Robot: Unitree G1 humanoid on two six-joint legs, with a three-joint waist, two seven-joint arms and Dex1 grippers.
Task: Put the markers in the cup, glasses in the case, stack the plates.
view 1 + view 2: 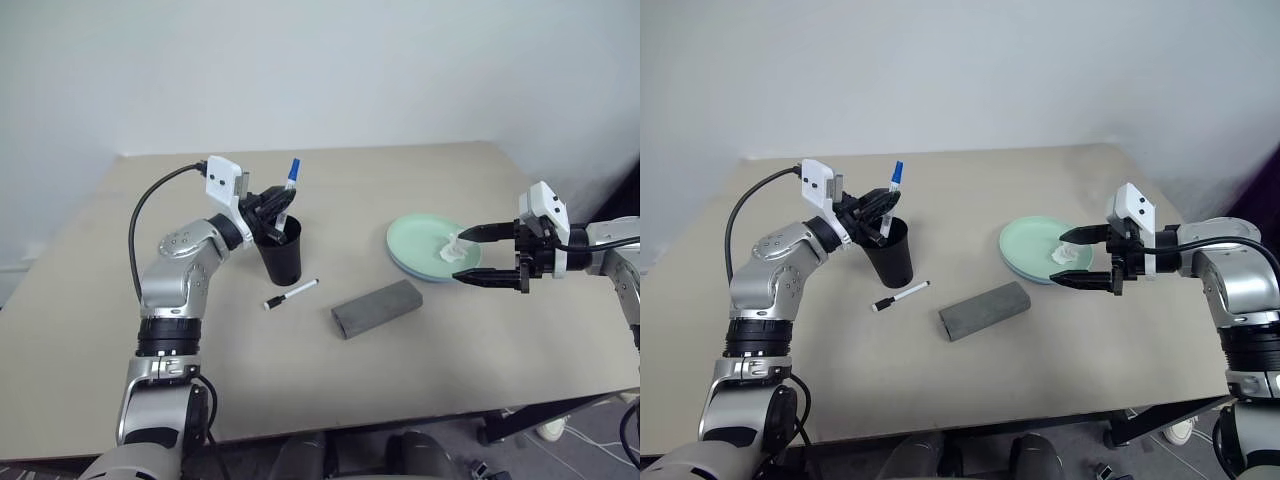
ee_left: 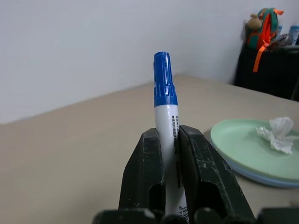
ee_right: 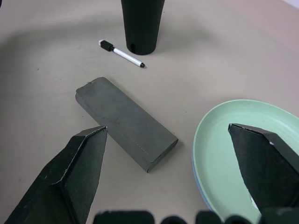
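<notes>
From the head view the left gripper pinches the blue-capped marker upright over the cup, so it should release only once the tip is inside, while the wrist view shows the right gripper spread by the green plate.

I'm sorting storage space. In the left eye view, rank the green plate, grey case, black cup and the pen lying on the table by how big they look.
1. Green plate
2. Grey case
3. Black cup
4. Pen

Case and cup are close.
</notes>
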